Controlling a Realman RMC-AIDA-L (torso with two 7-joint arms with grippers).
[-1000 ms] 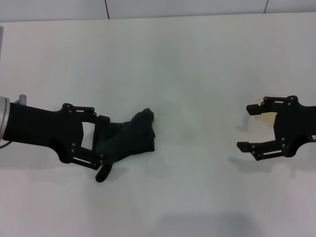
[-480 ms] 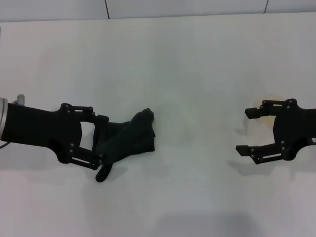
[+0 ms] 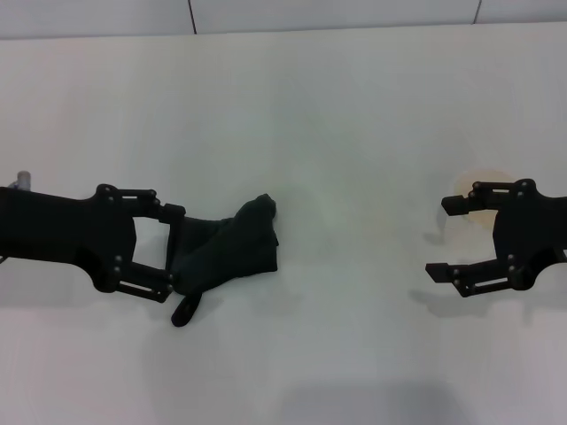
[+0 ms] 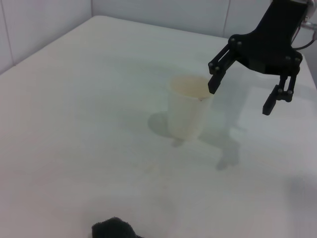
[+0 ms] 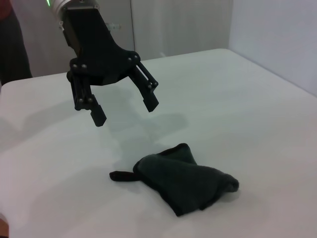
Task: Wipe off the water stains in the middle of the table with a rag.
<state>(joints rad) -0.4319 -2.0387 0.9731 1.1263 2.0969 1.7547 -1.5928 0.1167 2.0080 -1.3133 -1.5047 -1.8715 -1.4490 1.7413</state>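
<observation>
A dark rag (image 3: 226, 252) is seen lying crumpled on the white surface (image 3: 292, 115), left of centre. Its long axis runs diagonally, from a thin tail at the near left up to a rounded bunched end pointing far and right. The left gripper (image 3: 168, 251) is held over the rag's left end with its fingers spread open; in the right wrist view it (image 5: 124, 110) is shown raised above the surface, clear of the cloth (image 5: 185, 182) and gripping nothing.

The right gripper (image 3: 445, 238) is placed at the right side of the surface, its fingers open and pointed toward the centre. A pale cup (image 4: 189, 110) is seen in the left wrist view standing upright just beside the right gripper (image 4: 240, 95), with one finger at its rim; whether they touch cannot be told. In the head view only a part of the cup's rim (image 3: 485, 175) is shown beyond the gripper.

In the middle of the surface only a faint yellowish tint (image 3: 332, 212) can be made out, to the right of the rag and apart from it; its outline and direction cannot be told.
</observation>
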